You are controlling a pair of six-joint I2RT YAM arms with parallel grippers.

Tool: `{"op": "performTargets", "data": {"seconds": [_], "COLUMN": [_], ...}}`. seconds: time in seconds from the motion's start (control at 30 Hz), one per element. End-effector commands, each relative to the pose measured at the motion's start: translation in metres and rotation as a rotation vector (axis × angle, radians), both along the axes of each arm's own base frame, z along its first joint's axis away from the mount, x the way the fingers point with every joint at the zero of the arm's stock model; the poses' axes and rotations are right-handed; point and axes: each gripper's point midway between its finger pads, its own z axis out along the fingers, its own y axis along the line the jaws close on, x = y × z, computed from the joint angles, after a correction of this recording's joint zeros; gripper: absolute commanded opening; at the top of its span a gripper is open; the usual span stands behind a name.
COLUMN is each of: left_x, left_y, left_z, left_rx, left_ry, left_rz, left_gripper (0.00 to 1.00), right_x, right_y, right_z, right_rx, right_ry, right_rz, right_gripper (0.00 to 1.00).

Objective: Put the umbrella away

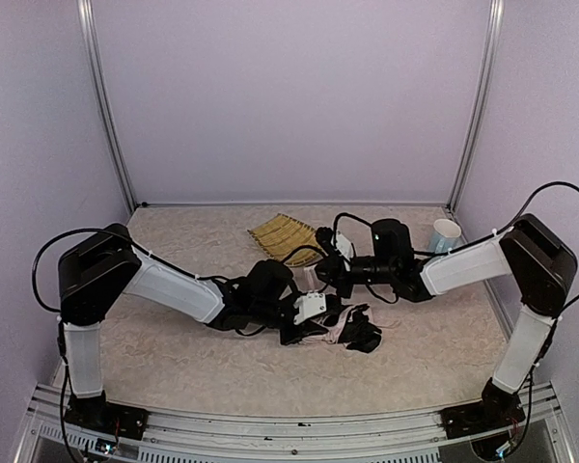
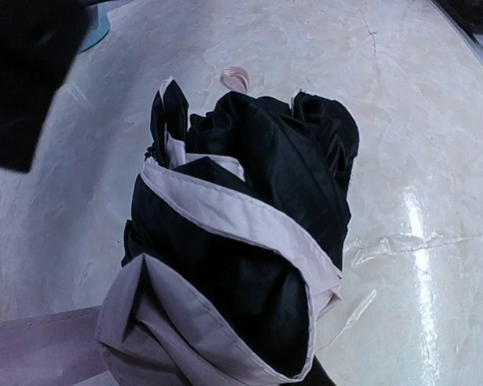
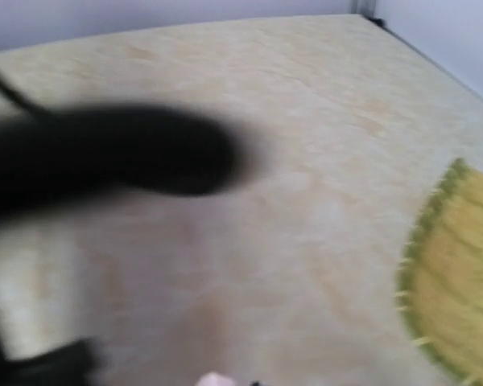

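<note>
Overhead view: umbrella lies collapsed in a crumpled black-and-pink bundle at mid worktop, loose, not rolled or strapped as far as can be seen. By my reading the put-away is barely begun, with gathering, wrapping and stowing all left. Left end effector sits low against the bundle's left side. Right end effector hangs just behind it, between the bundle and the woven bamboo tray. A pale cup stands well apart near the back right corner. Open room lies to the front and left; the walls close in on three sides and the arms crowd the centre. Left wrist view: canopy fills the middle of the frame, black underside with pink hems, fabric bunched right up to the camera. The fingers are hidden, so though the jaws stand partly open, I cannot tell whether they grip. Bare worktop shows to the right. Right wrist view: heavily blurred, with a dark shape across the left and the tray's edge at right. This end effector is fully closed; a pink strip of the umbrella's fabric is held at its fingertips.
</note>
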Motion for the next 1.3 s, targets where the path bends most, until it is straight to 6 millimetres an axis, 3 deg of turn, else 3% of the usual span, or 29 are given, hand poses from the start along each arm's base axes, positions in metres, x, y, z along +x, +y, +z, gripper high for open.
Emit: {"op": "performTargets", "data": {"seconds": [0.0,0.23,0.5,0.67,0.77,0.87,0.97,1.27], "left_x": [-0.019,-0.006,0.004,0.022,0.028,0.026,0.021,-0.002], "left_y": [0.044,0.043,0.043,0.051,0.057,0.061,0.061,0.054], "left_z": [-0.085,-0.071,-0.073,-0.079,-0.087,-0.091,-0.086,-0.057], "left_rx": [0.220,0.050,0.027,0.039,0.066,0.093,0.096,0.070], "left_ry": [0.331,0.603,0.704,0.755,0.789,0.785,0.759,0.670], "left_rz": [0.060,0.102,0.146,0.207,0.227,0.199,0.151,-0.014], "left_gripper": [0.21,0.18,0.22,0.24,0.28,0.35,0.40,0.55], "right_x": [-0.028,-0.052,-0.070,-0.113,-0.136,-0.149,-0.154,-0.163], "right_y": [-0.002,-0.017,-0.017,-0.009,-0.012,-0.023,-0.038,-0.042], "right_z": [0.070,0.069,0.052,0.031,0.010,-0.029,-0.065,-0.126], "right_rx": [0.181,0.248,0.234,0.104,-0.033,-0.244,-0.421,-0.634], "right_ry": [-0.061,0.004,0.025,-0.103,-0.219,-0.357,-0.406,-0.488], "right_rz": [0.066,0.075,0.132,0.253,0.291,0.313,0.326,0.376], "right_gripper": [0.00,0.00,0.00,0.00,0.00,0.00,0.00,0.00]}}
